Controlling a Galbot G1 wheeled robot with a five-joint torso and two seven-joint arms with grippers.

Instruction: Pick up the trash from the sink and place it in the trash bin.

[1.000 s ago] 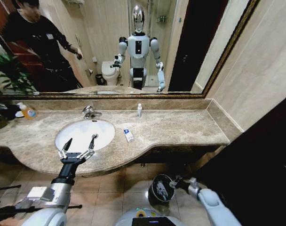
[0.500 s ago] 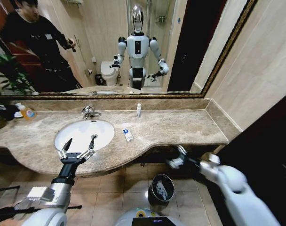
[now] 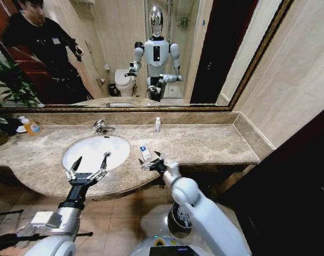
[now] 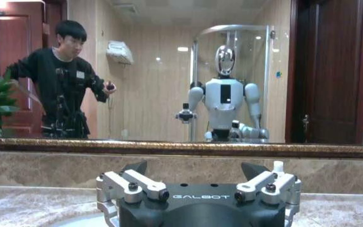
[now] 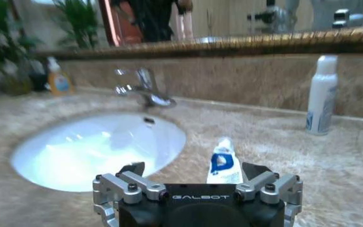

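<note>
While your right claw (image 3: 151, 164) hangs released at the centre of the frame, just short of the blue-marked box (image 3: 145, 153), line its two fingers up with the box's long sides before you descend. The box lies flat on the marble tabletop (image 3: 204, 141), just right of the sink (image 3: 96, 152), so I judge you will need to come down nearly to the stone and close slowly, lest the fingers push it toward the basin. From the right wrist view the box (image 5: 222, 163) sits between the spread fingers and a little ahead, which suggests a short reach forward is all that is needed.

It looks like a slim white carton with a blue patch on its upper face, light and likely to slide. A small white bottle (image 3: 158, 125) stands upright near the back wall, well apart from it.

The trash bin (image 3: 175, 218) is on the floor at lower centre, partly behind your right arm. Your left claw (image 3: 87, 169) rests released over the sink's near rim.
</note>
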